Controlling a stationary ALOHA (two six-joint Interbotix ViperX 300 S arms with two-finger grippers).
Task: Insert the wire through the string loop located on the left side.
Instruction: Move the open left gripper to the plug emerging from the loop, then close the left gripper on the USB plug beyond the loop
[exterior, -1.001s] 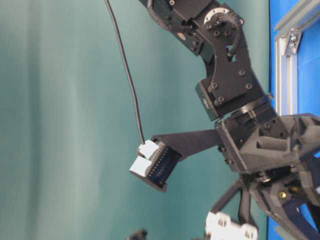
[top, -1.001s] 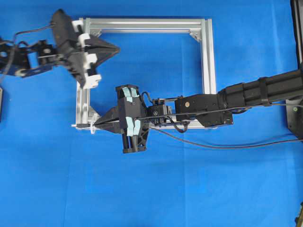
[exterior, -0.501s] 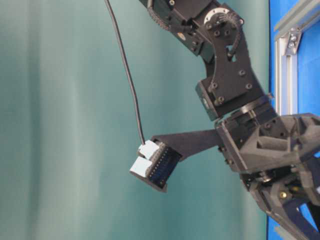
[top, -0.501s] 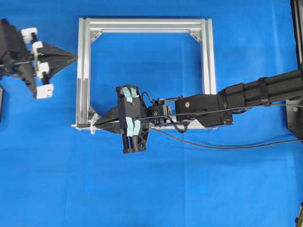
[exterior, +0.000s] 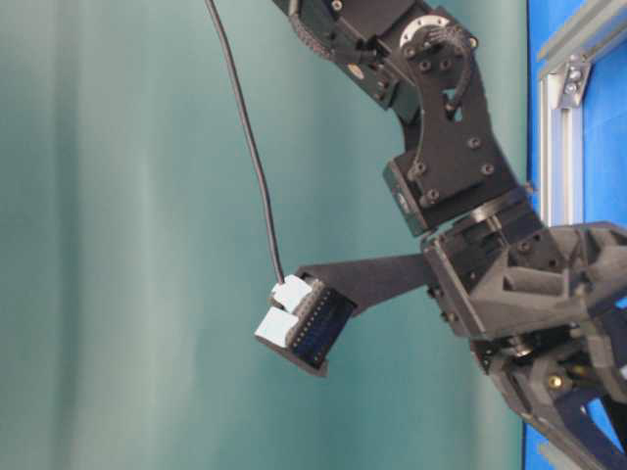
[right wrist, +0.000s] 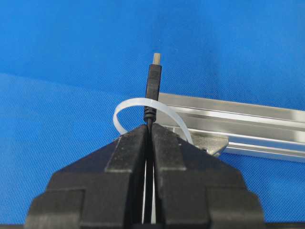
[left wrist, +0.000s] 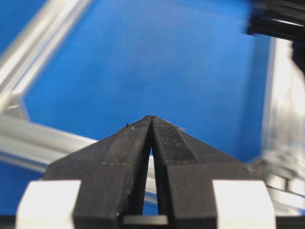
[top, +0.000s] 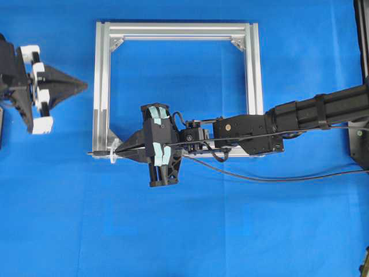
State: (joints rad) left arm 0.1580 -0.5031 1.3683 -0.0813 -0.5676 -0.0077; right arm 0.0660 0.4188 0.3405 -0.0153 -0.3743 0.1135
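My right gripper point(top: 117, 153) point(right wrist: 149, 128) is shut on the wire point(right wrist: 153, 81), just behind its dark plug. The plug points left at the frame's lower left corner. The whitish string loop point(right wrist: 128, 106) point(top: 113, 156) arcs around the plug's neck, right in front of my fingertips. From overhead, the plug's tip point(top: 98, 153) reaches past the loop to the left. My left gripper point(top: 85, 86) point(left wrist: 151, 117) is shut on nothing. It hangs left of the frame's left rail and points right.
The silver aluminium frame point(top: 252, 86) lies flat on the blue cloth, and my right arm reaches across its lower rail. The wire's slack point(top: 277, 178) trails right below that arm. A frame corner point(exterior: 568, 78) shows at table level.
My left gripper has drawn back leftward from over the frame's upper left corner to outside the left rail. The right gripper, wire and loop have not moved.
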